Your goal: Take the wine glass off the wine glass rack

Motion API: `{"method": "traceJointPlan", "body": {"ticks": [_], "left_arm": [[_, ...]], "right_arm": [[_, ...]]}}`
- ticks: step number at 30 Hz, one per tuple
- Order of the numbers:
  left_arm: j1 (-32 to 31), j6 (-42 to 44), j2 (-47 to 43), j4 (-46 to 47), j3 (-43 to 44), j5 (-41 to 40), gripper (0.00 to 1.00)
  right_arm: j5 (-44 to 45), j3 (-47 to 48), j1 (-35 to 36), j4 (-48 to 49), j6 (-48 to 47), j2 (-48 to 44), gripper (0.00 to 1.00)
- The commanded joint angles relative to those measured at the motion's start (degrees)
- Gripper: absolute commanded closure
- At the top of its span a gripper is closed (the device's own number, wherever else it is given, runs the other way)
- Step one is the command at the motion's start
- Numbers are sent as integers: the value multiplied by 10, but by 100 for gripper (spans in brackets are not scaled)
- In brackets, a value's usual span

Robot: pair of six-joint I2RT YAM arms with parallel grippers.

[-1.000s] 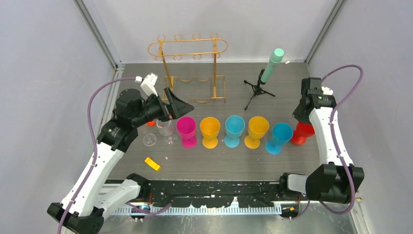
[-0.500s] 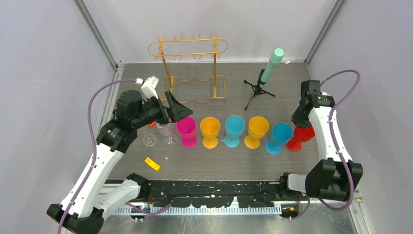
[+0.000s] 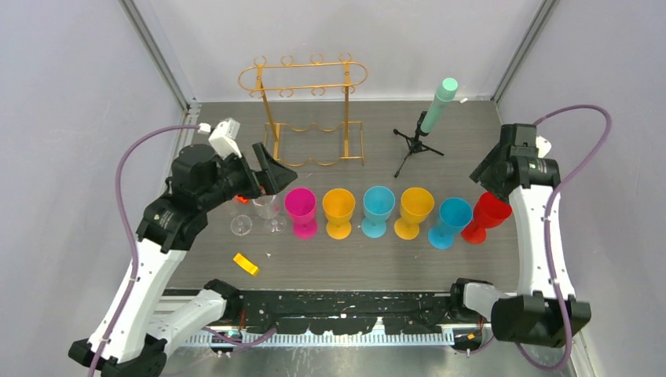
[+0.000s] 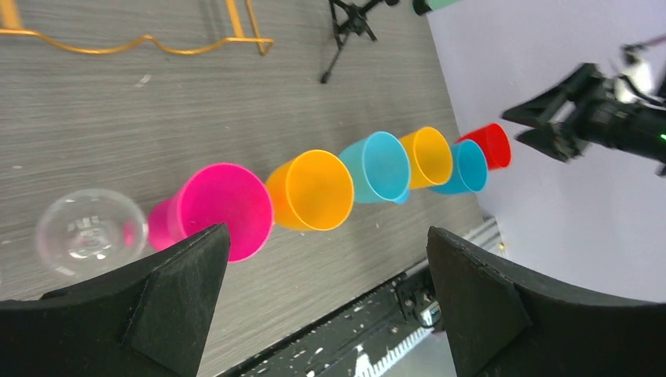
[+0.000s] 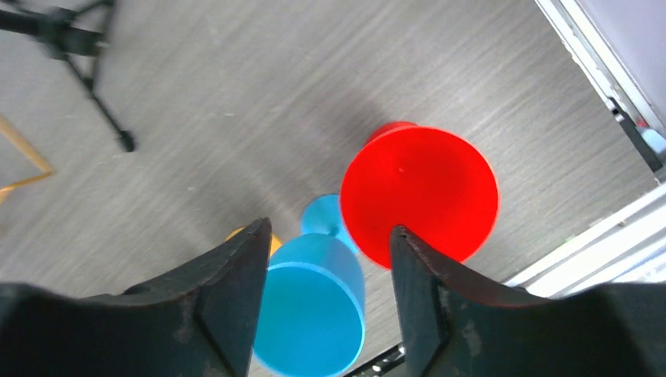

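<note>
A: Top view, where's the rack?
B: Wine glass rack at the table back. Red wine glass upright, front-right of rack, ending the line of coloured glasses. Right gripper close by it, left gripper front-left of rack
A: Left wrist?
B: Jaws wide apart, holding nothing, rack base at top
A: Right wrist?
B: Jaws apart, red wine glass below them, not clamped
</note>
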Motion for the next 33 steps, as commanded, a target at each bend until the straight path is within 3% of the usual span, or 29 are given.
{"method": "traceJointPlan", "body": {"ticks": [1,4,7,18,23,28,33], "left_arm": [[2,27,-27,-84,53,-95,0],[3,32,-44,-124,64,-144,0],[3,34,-71,-136,55,-192,0],[3,-2,-184,-185,11,-289,0],[3,-6,-264,-205,-10,-324,0],[3,62,-299,-241,58,-399,0],[5,85,-315,-239,78,-410,0]], "right_arm": [[-52,57,-2,-1,-14,-78,31],[-95,52,-2,18,-5,-149,16],[-107,42,-2,26,13,-224,11],[54,-23,-3,11,82,-506,8],[87,-10,-3,-11,81,-564,8],[122,-3,-3,1,82,-632,8],[156,27,-3,23,79,-649,8]]}}
